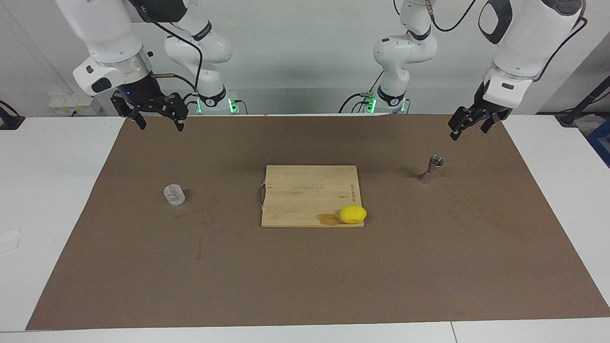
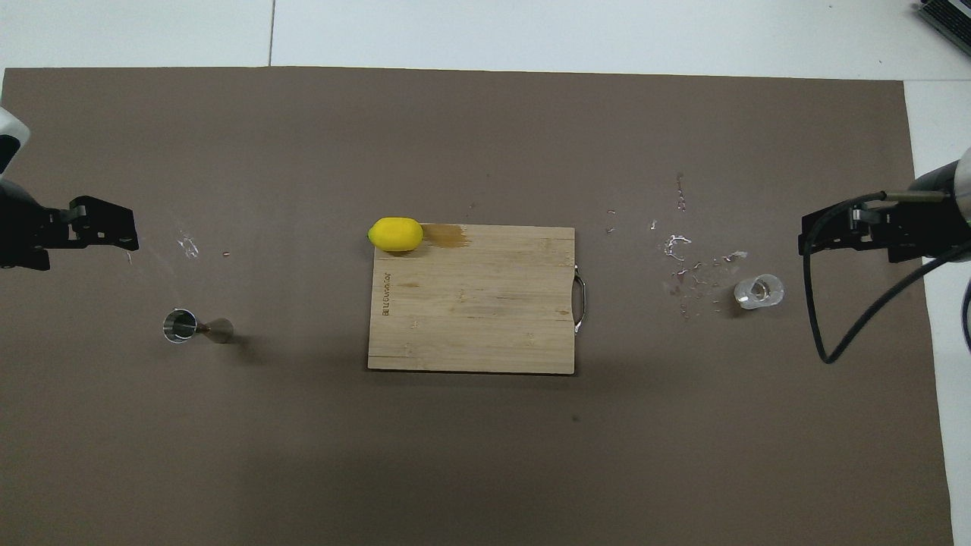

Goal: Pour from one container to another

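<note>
Two end effectors hang spread and empty: the right end effector (image 1: 156,118), upper left of the facing frame, is above the upright glass tumbler (image 1: 174,195); the left end effector (image 1: 472,125) is above the steel jigger (image 1: 431,170).

Even, bright overhead light (soft shadows), sharp focus throughout

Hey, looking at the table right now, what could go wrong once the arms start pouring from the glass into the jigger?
1. The jigger has a small mouth and a narrow waist, so the pour may miss it or a nudge may tip it.
2. The glass tumbler stands at the right arm's end and the jigger at the left arm's, with the cutting board and lemon between them, so carrying the glass across may spill.
3. Droplets beside the tumbler suggest a wet, slippery grip.
</note>
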You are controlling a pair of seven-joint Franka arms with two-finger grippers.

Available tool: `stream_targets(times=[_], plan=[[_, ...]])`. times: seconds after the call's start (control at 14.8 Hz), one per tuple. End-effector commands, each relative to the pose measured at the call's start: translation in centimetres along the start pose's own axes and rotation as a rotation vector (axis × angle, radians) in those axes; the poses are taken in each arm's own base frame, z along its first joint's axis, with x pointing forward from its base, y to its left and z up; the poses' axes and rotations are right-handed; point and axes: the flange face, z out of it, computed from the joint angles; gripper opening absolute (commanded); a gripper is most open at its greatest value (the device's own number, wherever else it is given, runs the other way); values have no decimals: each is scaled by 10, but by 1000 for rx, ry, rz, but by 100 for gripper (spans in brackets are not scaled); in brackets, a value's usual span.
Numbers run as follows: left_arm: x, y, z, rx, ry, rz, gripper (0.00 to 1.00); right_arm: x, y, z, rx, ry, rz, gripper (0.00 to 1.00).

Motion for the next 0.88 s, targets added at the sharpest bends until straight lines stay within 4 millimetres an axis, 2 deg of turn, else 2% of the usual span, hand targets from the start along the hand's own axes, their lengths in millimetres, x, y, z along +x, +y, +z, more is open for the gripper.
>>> stream_targets(times=[0.0, 0.81], plan=[[-3, 0, -1, 14, 19, -12, 100, -4, 1, 0, 11, 4, 12, 100], [4, -3, -3, 3, 61, -46, 100, -5, -4, 1, 10, 2, 1, 100]])
